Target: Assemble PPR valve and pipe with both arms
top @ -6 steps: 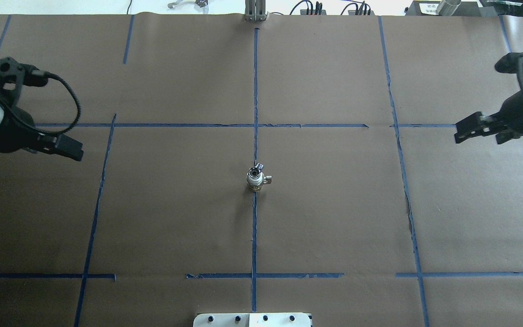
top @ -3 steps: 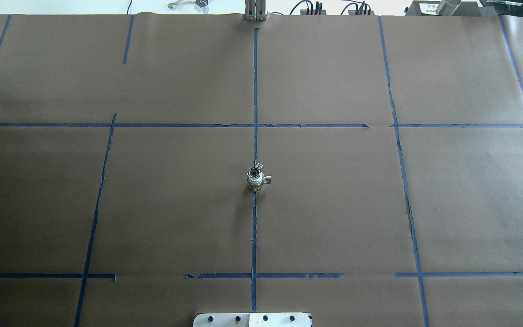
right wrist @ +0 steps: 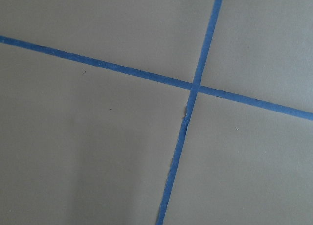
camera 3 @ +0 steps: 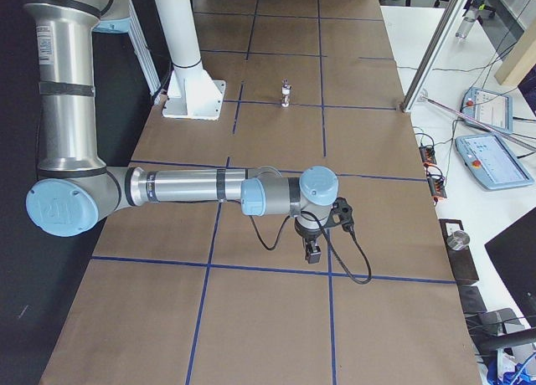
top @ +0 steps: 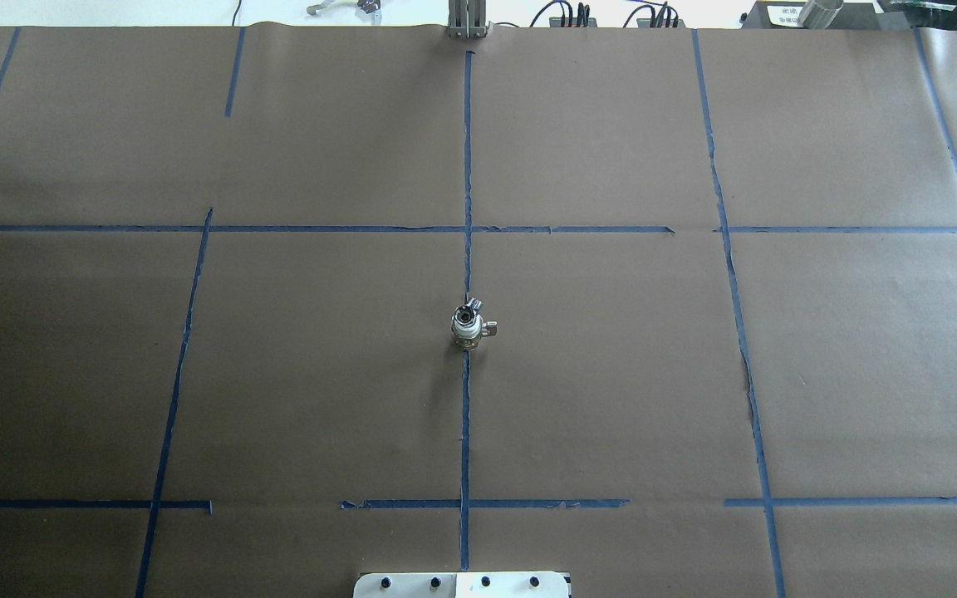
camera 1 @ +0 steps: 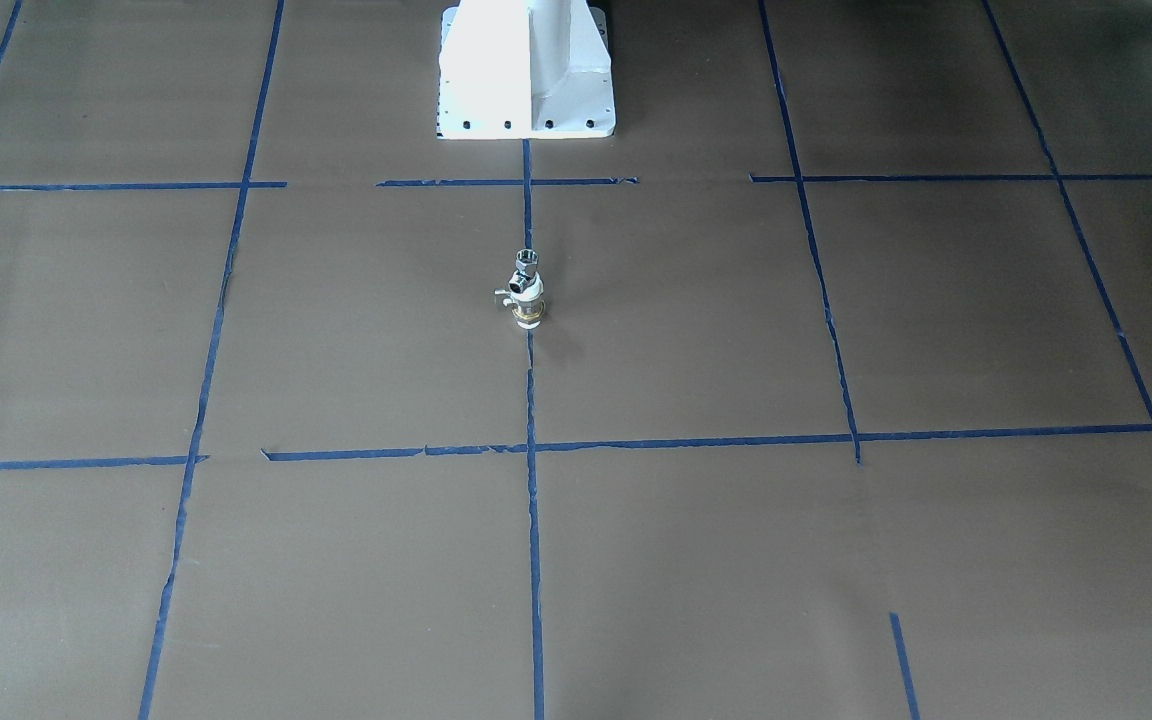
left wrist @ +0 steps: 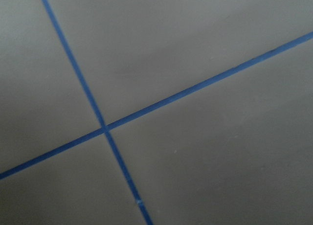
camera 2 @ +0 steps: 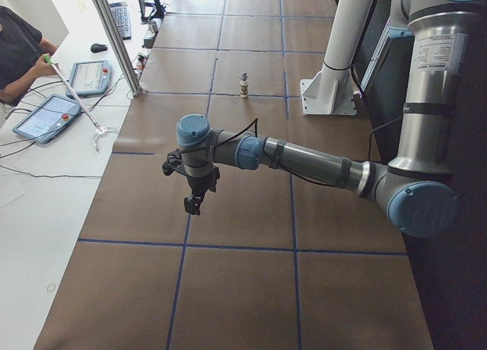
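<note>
A small metal and white valve-and-pipe piece stands upright on the blue tape line at the table's middle; it also shows in the front view, the left side view and the right side view. My left gripper hangs over the table's left end, far from the piece. My right gripper hangs over the right end, also far from it. Both show only in the side views, and both are open. Both wrist views show only brown paper and crossed blue tape.
The table is covered with brown paper marked by blue tape lines. The white robot base stands at the near edge. A person, tablets and an aluminium post stand beside the far edge.
Both arms have swung outward and left the overhead view. The valve-and-pipe piece has not moved.
</note>
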`<state>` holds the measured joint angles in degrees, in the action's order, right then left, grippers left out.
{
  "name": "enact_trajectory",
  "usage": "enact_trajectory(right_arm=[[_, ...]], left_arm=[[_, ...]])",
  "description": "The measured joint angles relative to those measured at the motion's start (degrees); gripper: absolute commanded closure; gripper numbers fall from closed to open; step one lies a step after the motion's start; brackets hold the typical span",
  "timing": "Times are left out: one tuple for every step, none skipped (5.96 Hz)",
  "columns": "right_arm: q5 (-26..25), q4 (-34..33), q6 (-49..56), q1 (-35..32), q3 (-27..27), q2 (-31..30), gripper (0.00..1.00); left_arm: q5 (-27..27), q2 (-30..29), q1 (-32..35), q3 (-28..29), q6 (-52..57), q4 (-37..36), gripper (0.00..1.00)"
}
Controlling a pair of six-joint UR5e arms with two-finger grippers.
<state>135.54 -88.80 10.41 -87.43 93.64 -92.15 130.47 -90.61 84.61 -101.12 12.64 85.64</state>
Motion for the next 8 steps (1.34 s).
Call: enact_trajectory(right_arm=[[0.03,-0.06,0.67,-0.18,-0.06,-0.27,0.0],[-0.02,-0.06,0.86,-0.18,-0.16,-0.07,0.0],[-0.1,-0.06,0.91,-0.2,-0.25,0.09,0.0],[-0.11,0.05,0.93,-0.23,-0.15,-0.26,0.0],[-0.16,0.27,0.9,-0.24,-0.25,-0.75,0.0],[-0.21,0.41,0.84,-0.21,-0.28,-0.97,0.0],[-0.5,0.46,0.81,-0.2,-0.16,-0.91,0.0],[-1.02,0.45,0.83,-0.2,-0.13,-0.64,0.0]], left_arm=[[0.18,1.24,2.46,0.95,0.41,-0.25,0.0],[0.3,1.62,3.43,1.68,0.37,-0.48,0.0],[0.65,1.72,3.72,1.72,0.2,-0.58,0.0],[2.7,1.88,3.84,1.83,0.2,-0.68,0.0],[5.53,2.92,3.96,1.56,0.2,-0.53,0.0],[6.82,4.32,4.16,0.36,-0.07,-0.43,0.0],[7.04,5.37,4.34,-0.48,-0.61,-0.54,0.0],[6.45,6.18,4.37,-0.37,-1.83,-0.56,0.0]])
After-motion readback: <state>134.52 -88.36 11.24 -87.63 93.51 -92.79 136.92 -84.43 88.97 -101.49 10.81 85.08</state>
